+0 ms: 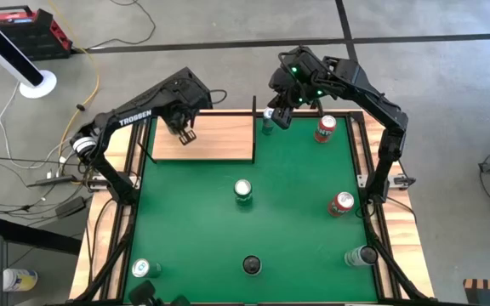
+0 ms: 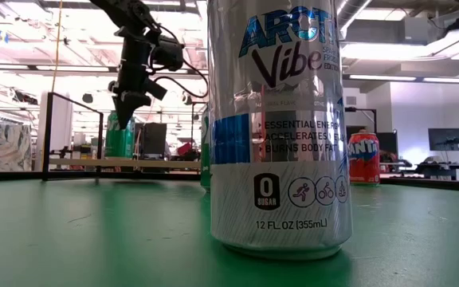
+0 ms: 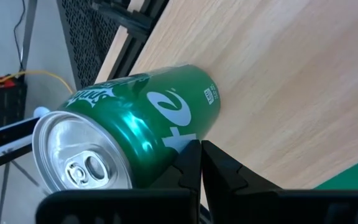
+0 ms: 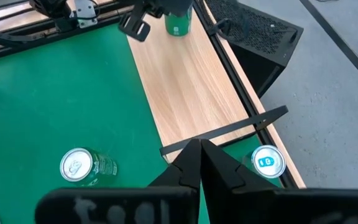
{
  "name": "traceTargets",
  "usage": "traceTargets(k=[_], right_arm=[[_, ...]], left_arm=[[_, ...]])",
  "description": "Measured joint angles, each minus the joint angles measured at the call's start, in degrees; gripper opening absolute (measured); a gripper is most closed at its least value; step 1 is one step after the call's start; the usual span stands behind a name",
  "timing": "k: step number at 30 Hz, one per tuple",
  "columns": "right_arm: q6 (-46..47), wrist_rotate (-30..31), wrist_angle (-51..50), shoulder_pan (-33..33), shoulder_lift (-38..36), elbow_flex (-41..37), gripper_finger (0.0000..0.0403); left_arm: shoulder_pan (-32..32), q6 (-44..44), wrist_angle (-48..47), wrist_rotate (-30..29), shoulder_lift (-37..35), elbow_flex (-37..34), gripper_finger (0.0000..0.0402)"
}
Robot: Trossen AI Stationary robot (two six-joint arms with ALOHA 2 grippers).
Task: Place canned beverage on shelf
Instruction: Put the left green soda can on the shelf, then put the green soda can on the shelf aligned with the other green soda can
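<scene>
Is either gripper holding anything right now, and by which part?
Nothing is held. The left gripper is shut and empty near the green can on the shelf; the right gripper is shut, empty.

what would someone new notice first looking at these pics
The tall silver can fills the low view, standing on the green mat right by that camera. Next comes the pale wooden shelf at the mat's far left corner, with a green can standing on it beside the left hand, which is shut. Red cans stand along the mat's right side.
</scene>
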Motion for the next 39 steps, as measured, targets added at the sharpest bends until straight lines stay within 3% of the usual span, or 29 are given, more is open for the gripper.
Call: traceTargets(k=[9,15,23,30,39], right_arm=[[0.04,-0.02,0.11,1.09,0.00,0.00,0.0017],[0.19,-0.02,0.11,1.51,0.00,0.00,0.0037],[0.24,-0.02,-0.02,1.51,0.00,0.00,0.0018],[0.30,-0.02,-2.36,1.56,0.00,0.00,0.0037],[1.66,-0.02,-8.32,4.02,-0.38,-0.02,0.0020]], left_arm=[[1.86,1.09,0.39,0.20,0.00,0.00,0.0000],[2.87,1.31,0.39,0.24,0.00,0.00,0.0000],[3.53,1.33,0.41,0.83,0.00,0.00,0.0000],[3.48,1.27,1.13,4.12,0.00,0.00,0.0000],[-1.76,1.50,-0.02,7.67,-0.46,0.00,0.0000]])
